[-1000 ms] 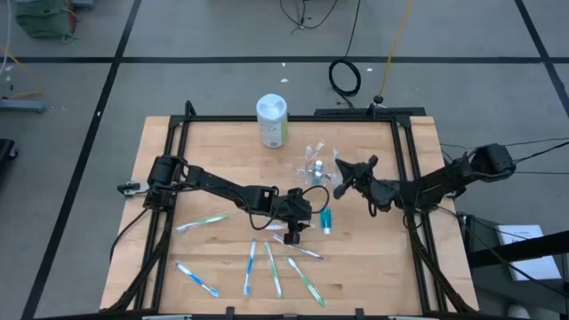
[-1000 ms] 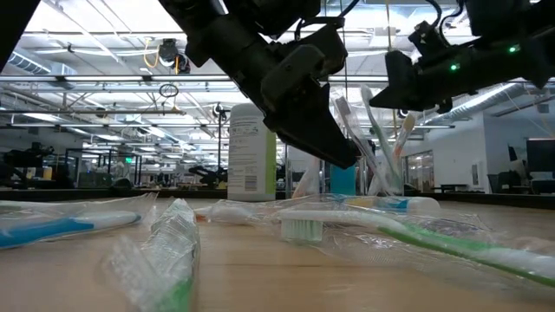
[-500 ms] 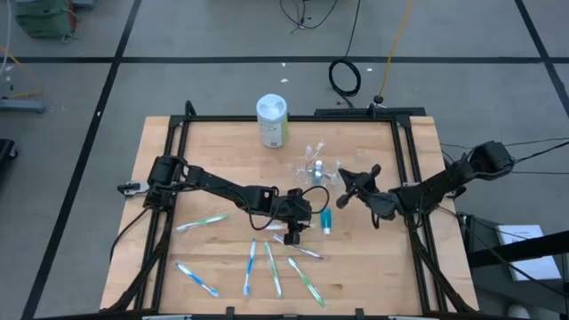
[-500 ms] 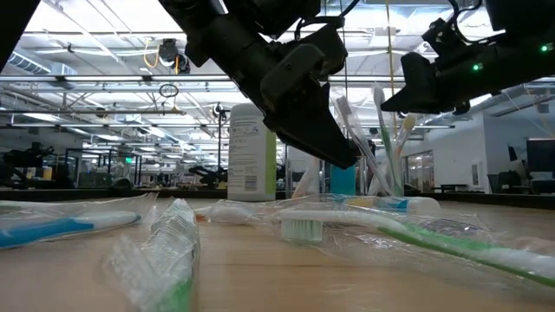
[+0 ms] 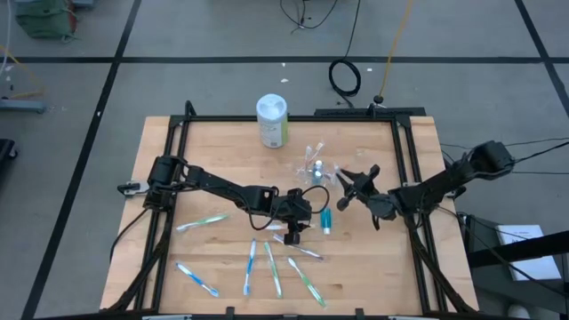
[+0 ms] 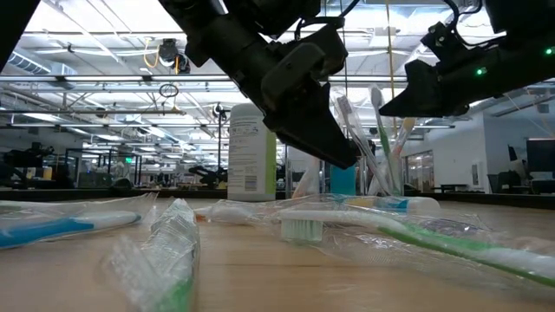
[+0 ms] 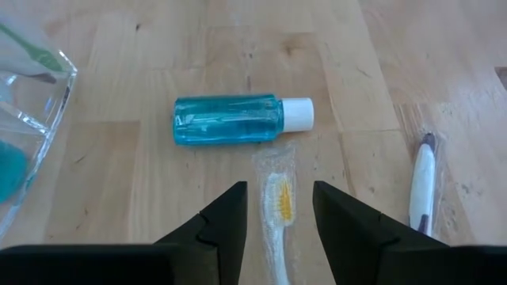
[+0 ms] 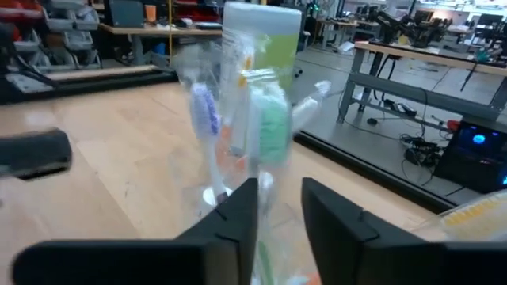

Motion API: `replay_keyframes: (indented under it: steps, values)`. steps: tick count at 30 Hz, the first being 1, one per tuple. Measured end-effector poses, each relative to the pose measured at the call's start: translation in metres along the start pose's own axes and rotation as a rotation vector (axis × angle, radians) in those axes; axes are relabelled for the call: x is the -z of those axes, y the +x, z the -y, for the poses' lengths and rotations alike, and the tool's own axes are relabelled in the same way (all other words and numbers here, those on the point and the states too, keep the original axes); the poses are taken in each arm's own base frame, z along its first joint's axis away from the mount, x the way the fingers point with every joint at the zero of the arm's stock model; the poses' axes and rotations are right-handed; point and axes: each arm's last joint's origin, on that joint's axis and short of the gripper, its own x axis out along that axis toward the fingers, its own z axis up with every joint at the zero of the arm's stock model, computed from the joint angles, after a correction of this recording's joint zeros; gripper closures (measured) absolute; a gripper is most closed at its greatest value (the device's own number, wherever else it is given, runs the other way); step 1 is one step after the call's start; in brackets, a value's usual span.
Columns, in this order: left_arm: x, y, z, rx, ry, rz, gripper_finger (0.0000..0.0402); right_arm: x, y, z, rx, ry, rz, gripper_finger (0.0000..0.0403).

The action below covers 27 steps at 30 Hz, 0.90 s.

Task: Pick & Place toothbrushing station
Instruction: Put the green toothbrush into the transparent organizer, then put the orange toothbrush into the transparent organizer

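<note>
Nearest us in the low view, wrapped toothbrushes point(image 6: 381, 230) lie flat on the desk point(image 5: 373, 258). Our left gripper point(image 7: 277, 207) hangs just over the desk's middle, jaws narrowly parted and holding nothing, with a wrapped yellow-bristled toothbrush point(image 7: 277, 210) lying between its fingers. Just beyond lies a teal bottle point(image 7: 242, 119) with a white cap. Further back, our right gripper point(image 5: 349, 188) hovers with fingers slightly apart beside the clear cup point(image 5: 315, 166), where several toothbrushes stand upright. Farthest stands the white-lidded canister point(image 5: 272, 121).
</note>
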Motion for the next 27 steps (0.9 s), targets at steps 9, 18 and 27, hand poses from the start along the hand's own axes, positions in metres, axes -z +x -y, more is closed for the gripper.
replay_keyframes:
  steps: [9, 18, 27]
  values:
    - [0.001, 0.0, 0.005, 0.009, 0.002, -0.004, 0.0254, -0.015, -0.022, -0.005, -0.206, 0.003, 0.037, 0.0247]
    - [0.002, -0.001, 0.021, 0.04, 0.059, -0.005, 0.0254, -0.008, -0.042, -0.016, -0.529, 0.076, -0.08, 0.0239]
    - [-0.024, -0.039, 0.038, 0.038, 0.14, 0.108, 0.0254, -0.001, -0.046, -0.021, -0.801, 0.061, -0.216, 0.0242]
